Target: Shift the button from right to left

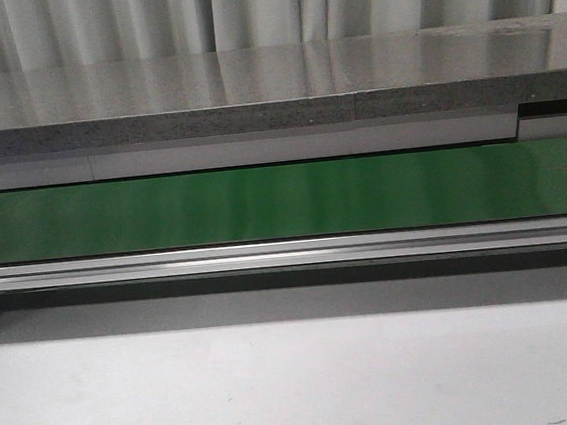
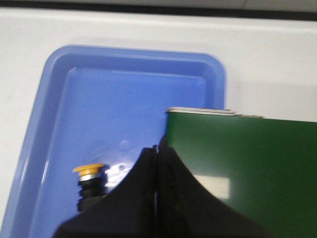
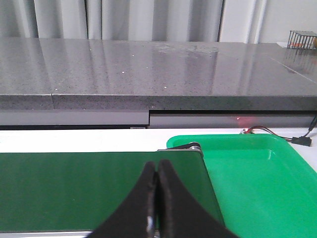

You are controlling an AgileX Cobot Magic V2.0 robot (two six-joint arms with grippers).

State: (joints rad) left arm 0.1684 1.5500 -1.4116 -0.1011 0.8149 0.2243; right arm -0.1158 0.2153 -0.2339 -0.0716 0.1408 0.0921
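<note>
A: Count check. What is showing up?

B: One button (image 2: 89,177), lying in one blue tray (image 2: 59,99). One green tray (image 3: 257,188) is sitting at the other end. One green belt (image 1: 282,201) is running across the front view between a grey metal rail (image 1: 287,252) and a speckled stone ledge (image 1: 251,85).

A: Materials, shapes?

B: The button is showing a round yellow cap, a silver collar and a black blocky body, half hidden behind the left claw (image 2: 157,163). Both trays are looking like glossy moulded plastic, rectangular with rounded corners and raised rims. The belt is looking smooth and slightly shiny. The white surface (image 1: 301,392) is lying matte and plain.

A: Claws?

B: Two. The left one is hanging over the blue tray with its black fingers pressed together, gripping nothing. The right claw (image 3: 158,188) is hovering over the belt end, just beside the green tray, fingers likewise meeting and gripping nothing.
</note>
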